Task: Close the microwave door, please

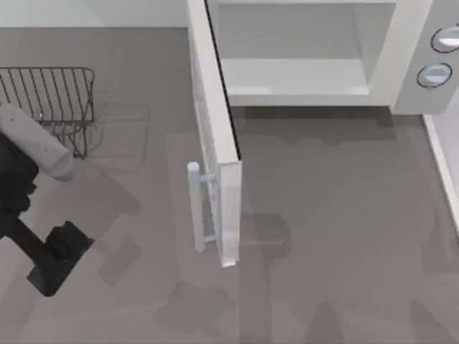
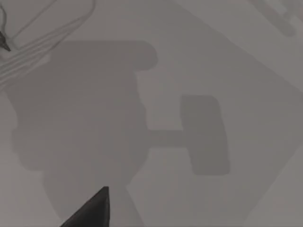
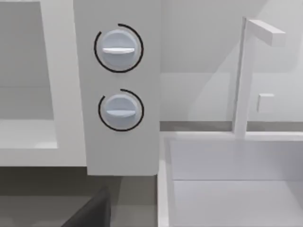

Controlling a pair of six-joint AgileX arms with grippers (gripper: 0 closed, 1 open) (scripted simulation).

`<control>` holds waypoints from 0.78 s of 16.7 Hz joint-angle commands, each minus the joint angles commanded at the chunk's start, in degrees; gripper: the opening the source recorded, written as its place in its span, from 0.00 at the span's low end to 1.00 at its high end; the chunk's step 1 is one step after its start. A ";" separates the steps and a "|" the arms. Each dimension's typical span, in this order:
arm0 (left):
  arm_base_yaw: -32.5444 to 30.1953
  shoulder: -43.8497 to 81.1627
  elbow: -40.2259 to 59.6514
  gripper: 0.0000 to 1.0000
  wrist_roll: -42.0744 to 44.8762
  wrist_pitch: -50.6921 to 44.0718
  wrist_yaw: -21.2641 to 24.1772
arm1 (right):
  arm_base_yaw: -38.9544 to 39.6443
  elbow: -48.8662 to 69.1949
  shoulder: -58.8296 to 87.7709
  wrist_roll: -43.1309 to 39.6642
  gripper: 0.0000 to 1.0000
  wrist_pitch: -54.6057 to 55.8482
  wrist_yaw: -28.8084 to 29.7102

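The microwave (image 1: 315, 54) stands at the far edge of the table, its pale cavity exposed. The microwave door (image 1: 215, 143) is swung fully open, standing edge-on and projecting toward the near side of the table. Its slim bar handle (image 1: 193, 208) sits on two short posts on the door face turned toward the left gripper.

The left gripper (image 1: 61, 258) hovers over the bare table surface (image 1: 344, 236), well apart from the door, with the handle off to its right. Whether its fingers are wide or narrow cannot be told; the left wrist view shows one dark fingertip (image 2: 92, 210) above the gripper's own shadow. A dark wire rack (image 1: 54, 100) stands beyond the left arm, nearer the far edge.

The right wrist view faces the two round knobs (image 3: 118, 47) on the microwave's side panel, with a white sink basin (image 3: 232, 179) just beside the appliance. The right gripper's finger spacing cannot be told.
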 joint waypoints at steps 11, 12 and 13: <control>-7.87 41.06 55.29 1.00 22.17 -34.10 10.10 | 0.00 0.00 0.00 0.00 1.00 0.00 0.00; -8.18 42.95 59.24 1.00 23.57 -35.37 10.77 | 0.00 0.00 0.00 0.00 1.00 0.00 0.00; -8.42 44.54 62.73 1.00 24.81 -36.36 11.37 | 0.00 0.00 0.00 0.00 1.00 0.00 0.00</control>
